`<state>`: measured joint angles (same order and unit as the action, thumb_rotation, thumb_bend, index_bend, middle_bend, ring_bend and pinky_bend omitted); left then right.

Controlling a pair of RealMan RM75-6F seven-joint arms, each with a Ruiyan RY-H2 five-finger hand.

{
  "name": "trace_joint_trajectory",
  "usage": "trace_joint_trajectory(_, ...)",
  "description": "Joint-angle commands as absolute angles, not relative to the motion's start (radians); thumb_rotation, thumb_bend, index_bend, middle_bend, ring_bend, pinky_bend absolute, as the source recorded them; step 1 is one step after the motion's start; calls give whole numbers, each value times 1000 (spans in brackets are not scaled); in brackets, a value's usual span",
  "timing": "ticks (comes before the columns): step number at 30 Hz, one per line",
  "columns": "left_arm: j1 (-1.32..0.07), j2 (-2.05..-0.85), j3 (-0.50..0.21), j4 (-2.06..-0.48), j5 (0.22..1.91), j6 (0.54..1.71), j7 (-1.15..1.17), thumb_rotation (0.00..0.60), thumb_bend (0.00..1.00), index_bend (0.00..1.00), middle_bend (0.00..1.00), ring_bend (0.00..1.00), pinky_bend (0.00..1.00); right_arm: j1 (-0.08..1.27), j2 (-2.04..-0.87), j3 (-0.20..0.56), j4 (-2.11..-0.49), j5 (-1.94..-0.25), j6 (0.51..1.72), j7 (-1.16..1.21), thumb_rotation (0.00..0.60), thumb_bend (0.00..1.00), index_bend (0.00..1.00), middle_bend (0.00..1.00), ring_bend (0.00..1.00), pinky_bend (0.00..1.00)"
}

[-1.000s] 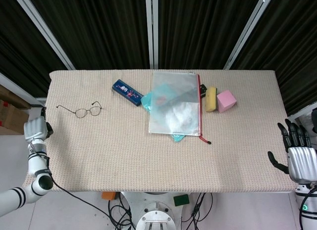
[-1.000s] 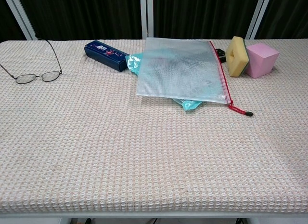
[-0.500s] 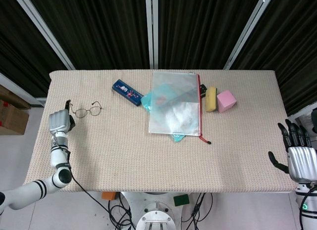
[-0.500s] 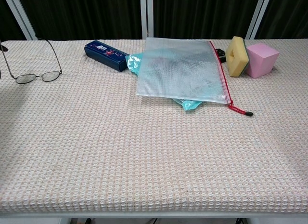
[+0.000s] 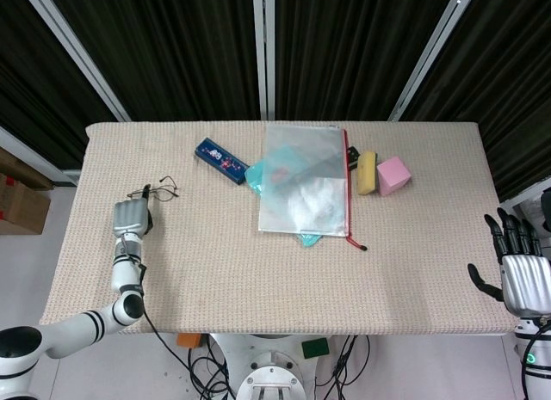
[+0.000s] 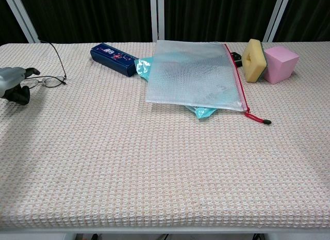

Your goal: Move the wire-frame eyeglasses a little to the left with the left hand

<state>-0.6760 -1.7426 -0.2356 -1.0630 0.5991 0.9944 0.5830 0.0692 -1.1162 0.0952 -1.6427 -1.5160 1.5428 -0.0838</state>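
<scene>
One hand near: left hand [image 5: 130, 218] sits at the eyeglasses [image 6: 50, 81], covering their left lens; frame runs left-right. Finger state unclear. Right hand [image 5: 523, 282] far, splayed, empty.

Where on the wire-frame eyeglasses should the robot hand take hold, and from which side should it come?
Probably the front frame at the lens nearest the left robot hand, approached from the near-left side. The wire-frame eyeglasses lie flat on the table with one thin temple pointing to the far edge and the other folded across the lenses, so the rim offers the firmest pinch. The hand is already there.
</scene>
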Motion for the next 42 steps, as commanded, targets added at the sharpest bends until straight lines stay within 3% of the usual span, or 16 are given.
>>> trace_joint_trajectory(1, -670, -1740, -248, -1065, 611, 1017, 568, 600, 772, 0, 980, 934, 974, 68, -1116, 96, -1640, -1515, 1545, -80, 600, 341, 0, 0, 0, 0)
trace_joint_trajectory(12, -588, -1616, -333, -1301, 821, 1358, 421, 600, 775, 0, 980, 934, 975, 68, -1117, 96, -1640, -1519, 1549, -78, 600, 341, 0, 0, 0, 0)
trace_joint_trajectory(18, -568, -1640, -304, -1375, 1024, 1516, 353, 600, 784, 0, 978, 934, 977, 70, -1123, 93, -1641, -1525, 1547, -84, 600, 341, 0, 0, 0, 0)
trace_joint_trajectory(26, -607, -1686, -226, -1389, 1084, 1383, 409, 600, 789, 0, 977, 935, 977, 65, -1119, 93, -1638, -1521, 1550, -78, 600, 340, 0, 0, 0, 0)
trace_joint_trajectory(35, -687, -1786, -284, -1250, 940, 1212, 534, 600, 792, 0, 977, 937, 978, 66, -1113, 98, -1628, -1507, 1542, -60, 600, 344, 0, 0, 0, 0)
trace_joint_trajectory(42, -692, -1825, -317, -1198, 836, 1210, 628, 600, 794, 0, 979, 942, 979, 69, -1112, 100, -1624, -1495, 1532, -59, 600, 344, 0, 0, 0, 0)
